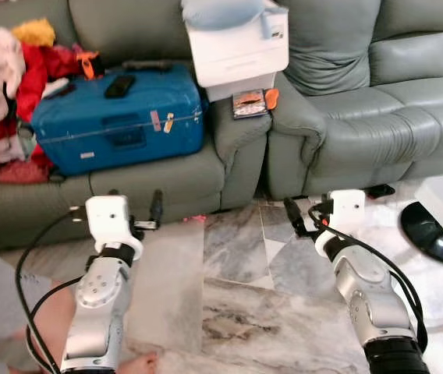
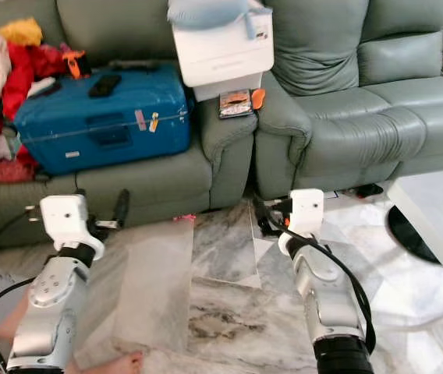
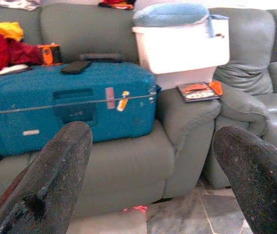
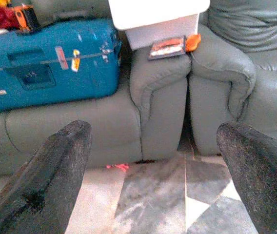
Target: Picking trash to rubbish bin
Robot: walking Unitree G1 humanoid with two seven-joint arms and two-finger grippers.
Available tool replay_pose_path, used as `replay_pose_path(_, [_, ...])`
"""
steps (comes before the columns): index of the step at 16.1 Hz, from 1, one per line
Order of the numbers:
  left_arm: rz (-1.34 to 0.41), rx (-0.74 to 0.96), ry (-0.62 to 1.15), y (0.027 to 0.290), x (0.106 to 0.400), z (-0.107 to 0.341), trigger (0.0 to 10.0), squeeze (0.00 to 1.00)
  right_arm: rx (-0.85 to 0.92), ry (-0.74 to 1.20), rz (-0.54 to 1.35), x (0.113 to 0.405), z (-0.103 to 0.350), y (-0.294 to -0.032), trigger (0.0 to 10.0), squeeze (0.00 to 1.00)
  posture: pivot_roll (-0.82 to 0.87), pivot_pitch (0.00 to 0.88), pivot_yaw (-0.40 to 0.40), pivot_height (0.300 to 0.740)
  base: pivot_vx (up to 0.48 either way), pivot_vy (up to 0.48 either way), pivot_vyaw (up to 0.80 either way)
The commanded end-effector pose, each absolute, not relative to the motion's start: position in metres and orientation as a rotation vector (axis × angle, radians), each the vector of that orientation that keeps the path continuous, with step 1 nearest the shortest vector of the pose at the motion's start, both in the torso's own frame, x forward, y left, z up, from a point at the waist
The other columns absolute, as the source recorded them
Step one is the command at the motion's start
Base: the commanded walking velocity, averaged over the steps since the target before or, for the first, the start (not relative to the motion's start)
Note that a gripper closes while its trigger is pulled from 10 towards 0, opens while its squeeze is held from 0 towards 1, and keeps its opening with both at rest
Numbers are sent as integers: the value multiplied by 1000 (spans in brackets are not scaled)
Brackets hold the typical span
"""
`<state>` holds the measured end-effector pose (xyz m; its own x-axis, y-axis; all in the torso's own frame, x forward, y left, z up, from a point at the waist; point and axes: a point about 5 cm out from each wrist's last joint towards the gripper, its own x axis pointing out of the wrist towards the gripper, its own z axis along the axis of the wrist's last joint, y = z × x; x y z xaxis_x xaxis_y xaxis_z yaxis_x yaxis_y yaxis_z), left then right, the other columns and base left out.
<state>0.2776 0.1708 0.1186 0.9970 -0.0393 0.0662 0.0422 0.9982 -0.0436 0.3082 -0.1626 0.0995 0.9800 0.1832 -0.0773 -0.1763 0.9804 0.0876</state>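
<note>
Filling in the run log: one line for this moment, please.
left gripper open, empty | right gripper open, empty | pink scrap on floor by sofa

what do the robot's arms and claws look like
Both arms are jointed silver metal with round elbow housings, each ending in a white boxy wrist block. Black cables loop along each arm. The right forearm base has a black cuff. The left claw and right claw each carry two long black fingers, rough and grainy in the wrist views.

No writing anywhere is clear enough to read.
</note>
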Motion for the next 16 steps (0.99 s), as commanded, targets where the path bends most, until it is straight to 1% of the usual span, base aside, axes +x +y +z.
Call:
replay_pose_path(1, [-44,-64,-80,166,280,122,10000,0,83,78,156,308,102,-172,10000,0,13,8,49,740,0,0,-800])
replay_pose_path(4, [-30,-91,-86,166,283,124,10000,0,87,72,154,311,105,-173,10000,0,12,4,48,740,0,0,-800])
replay_pose_path(7, [-2,-81,-85,167,283,125,10000,0,89,63,149,313,108,-173,10000,0,10,6,51,740,0,0,-800])
replay_pose_path(16, [-13,-81,-107,163,289,130,10000,0,93,48,139,314,110,-173,10000,0,2,4,53,740,0,0,-793])
